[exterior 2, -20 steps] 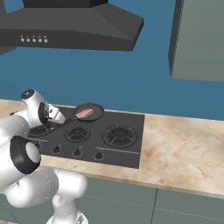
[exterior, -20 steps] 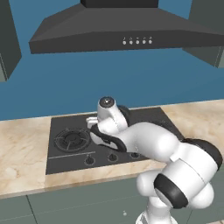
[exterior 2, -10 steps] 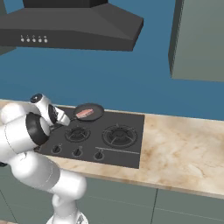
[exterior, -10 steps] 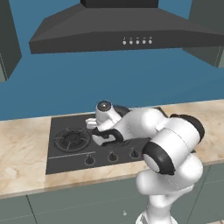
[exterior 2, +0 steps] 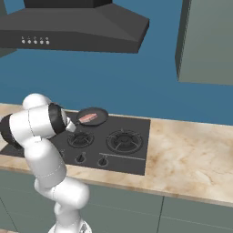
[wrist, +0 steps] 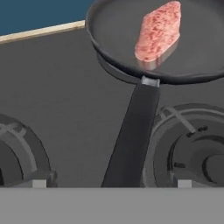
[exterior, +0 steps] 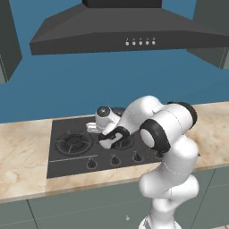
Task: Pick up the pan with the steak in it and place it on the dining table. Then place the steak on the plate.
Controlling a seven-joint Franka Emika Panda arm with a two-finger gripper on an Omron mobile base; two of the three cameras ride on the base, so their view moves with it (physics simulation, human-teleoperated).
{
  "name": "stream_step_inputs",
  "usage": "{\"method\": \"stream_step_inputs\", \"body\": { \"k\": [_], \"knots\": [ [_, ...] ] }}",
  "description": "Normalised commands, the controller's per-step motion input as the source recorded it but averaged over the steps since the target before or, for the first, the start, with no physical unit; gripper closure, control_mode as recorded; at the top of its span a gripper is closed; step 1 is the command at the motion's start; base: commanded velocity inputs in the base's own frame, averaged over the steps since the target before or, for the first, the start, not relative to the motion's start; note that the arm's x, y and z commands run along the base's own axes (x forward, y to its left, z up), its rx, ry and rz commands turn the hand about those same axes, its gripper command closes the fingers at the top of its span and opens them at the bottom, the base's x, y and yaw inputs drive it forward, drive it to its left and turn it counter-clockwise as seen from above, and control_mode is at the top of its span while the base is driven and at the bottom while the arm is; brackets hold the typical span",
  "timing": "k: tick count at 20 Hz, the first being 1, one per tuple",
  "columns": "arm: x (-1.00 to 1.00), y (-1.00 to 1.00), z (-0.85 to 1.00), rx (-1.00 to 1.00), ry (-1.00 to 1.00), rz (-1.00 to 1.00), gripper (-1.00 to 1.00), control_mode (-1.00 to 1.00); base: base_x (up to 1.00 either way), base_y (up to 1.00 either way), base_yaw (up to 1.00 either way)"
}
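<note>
The black pan (wrist: 131,39) rests on a rear burner with the pinkish steak (wrist: 158,29) lying in it. Its long handle (wrist: 131,131) runs down toward me and ends between my fingertips. My gripper (wrist: 111,183) is open and astride the handle's end, not closed on it. From the right base view the pan (exterior 2: 98,113) and steak (exterior 2: 87,118) sit just beyond my bent arm. In the left base view my gripper (exterior: 112,135) hovers low over the hob. The dining table and the plate are out of view.
The black hob (exterior: 67,156) has several burners (exterior 2: 124,140) and front knobs (exterior 2: 103,160). A dark range hood (exterior: 125,31) hangs overhead. Beige marbled counter (exterior 2: 191,154) flanks the hob, a blue wall stands behind it, and a grey-green cabinet (exterior 2: 207,41) hangs upper right.
My arm has folded, its elbow swinging up and toward the pan's side, and the hand has dropped lower over the hob at the handle. The jaws stayed open and the pan has not moved.
</note>
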Motion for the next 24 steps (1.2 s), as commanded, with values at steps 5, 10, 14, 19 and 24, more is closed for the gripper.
{"method": "stream_step_inputs", "body": {
  "k": [5, 10, 14, 19, 24],
  "knots": [
    [0.39, 0.12, -0.36, 0.00, 0.00, -0.03, -1.00, -1.00, 0.00, 0.00, 0.00],
    [0.27, 0.13, -0.29, 0.00, 0.00, -0.02, -1.00, -1.00, 0.00, 0.00, 0.00],
    [0.03, 0.01, -0.02, 0.00, 0.00, 0.00, 1.00, -1.00, 0.00, 0.00, 0.00],
    [0.03, 0.00, 0.08, 0.00, 0.00, 0.00, 1.00, -1.00, 0.00, 0.00, 0.00],
    [0.03, 0.00, 0.65, 0.02, 0.00, -0.08, 1.00, -1.00, 0.00, 0.00, 0.00]
  ]
}}
